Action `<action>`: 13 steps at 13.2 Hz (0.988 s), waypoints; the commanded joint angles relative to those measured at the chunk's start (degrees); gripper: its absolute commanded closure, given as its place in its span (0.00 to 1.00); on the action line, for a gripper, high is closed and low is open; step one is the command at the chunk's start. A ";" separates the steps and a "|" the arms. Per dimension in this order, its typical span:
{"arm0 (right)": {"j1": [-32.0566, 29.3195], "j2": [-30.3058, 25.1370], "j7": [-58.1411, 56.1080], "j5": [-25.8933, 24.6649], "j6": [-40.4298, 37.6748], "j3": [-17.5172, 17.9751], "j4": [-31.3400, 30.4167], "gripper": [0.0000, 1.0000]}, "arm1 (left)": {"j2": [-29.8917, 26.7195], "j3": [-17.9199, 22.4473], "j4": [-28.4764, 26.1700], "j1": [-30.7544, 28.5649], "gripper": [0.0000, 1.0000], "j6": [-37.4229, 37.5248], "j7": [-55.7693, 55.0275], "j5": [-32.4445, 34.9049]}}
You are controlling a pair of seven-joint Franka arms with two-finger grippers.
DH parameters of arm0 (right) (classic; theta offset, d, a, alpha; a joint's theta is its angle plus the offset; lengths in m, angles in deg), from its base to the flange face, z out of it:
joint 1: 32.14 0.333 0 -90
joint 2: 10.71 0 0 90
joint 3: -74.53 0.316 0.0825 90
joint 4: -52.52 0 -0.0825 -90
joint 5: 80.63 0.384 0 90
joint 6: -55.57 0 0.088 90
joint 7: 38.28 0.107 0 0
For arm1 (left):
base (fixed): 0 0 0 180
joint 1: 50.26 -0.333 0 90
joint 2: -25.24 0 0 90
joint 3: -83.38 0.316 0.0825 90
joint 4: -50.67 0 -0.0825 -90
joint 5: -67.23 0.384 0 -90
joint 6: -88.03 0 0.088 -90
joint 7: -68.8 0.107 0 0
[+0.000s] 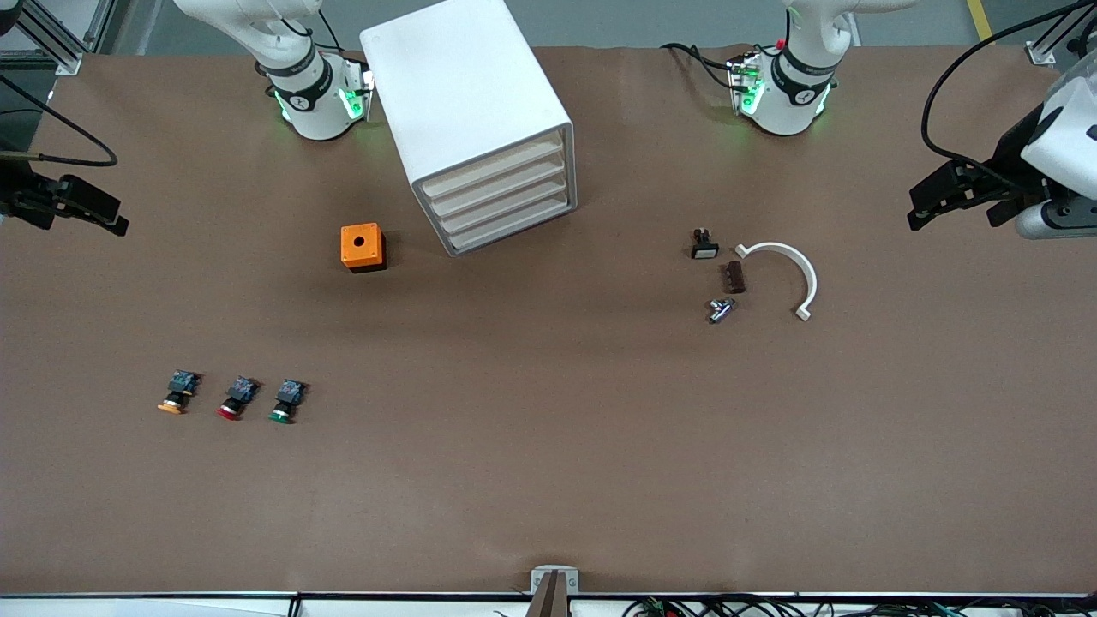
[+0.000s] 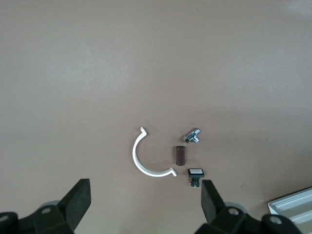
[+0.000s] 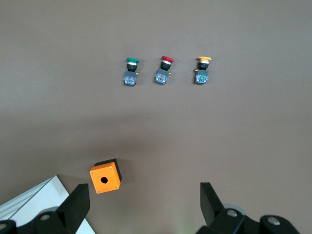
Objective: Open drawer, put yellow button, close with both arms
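Note:
The white cabinet (image 1: pixel 463 94) stands between the arms' bases, and its uppermost drawer (image 1: pixel 495 170) is pushed in. The yellow button (image 1: pixel 174 396) (image 3: pixel 203 69) lies on the table toward the right arm's end, first in a row with a red-capped (image 1: pixel 236 399) and a green-capped button (image 1: pixel 285 403). My right gripper (image 1: pixel 81 207) (image 3: pixel 145 197) hangs open and empty over the right arm's end of the table. My left gripper (image 1: pixel 943 199) (image 2: pixel 146 195) hangs open and empty over the left arm's end.
An orange box with a hole (image 1: pixel 362 247) sits beside the cabinet. Toward the left arm's end lie a white curved clip (image 1: pixel 784 266), a brown block (image 1: pixel 734 277), a metal fitting (image 1: pixel 720 310) and a white-capped switch (image 1: pixel 704 245).

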 commanded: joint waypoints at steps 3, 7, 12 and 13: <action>-0.30 -0.45 -0.28 1.18 -0.84 0.09 0.14 0.00 | 0.12 -0.40 0.65 0.08 0.00 -0.16 -4.41 0.70; -0.39 -0.36 -0.36 1.18 -0.84 0.09 0.14 0.00 | 0.21 -0.32 0.30 -0.18 0.00 0.01 -5.38 0.43; -3.81 2.00 -1.15 0.57 0.65 0.00 0.14 0.00 | 0.21 -0.40 -0.31 0.08 0.00 0.18 -3.79 0.61; -4.16 2.88 -1.24 0.30 0.83 0.00 0.14 0.00 | 1.25 -0.49 -0.49 0.69 0.00 0.27 -4.32 0.78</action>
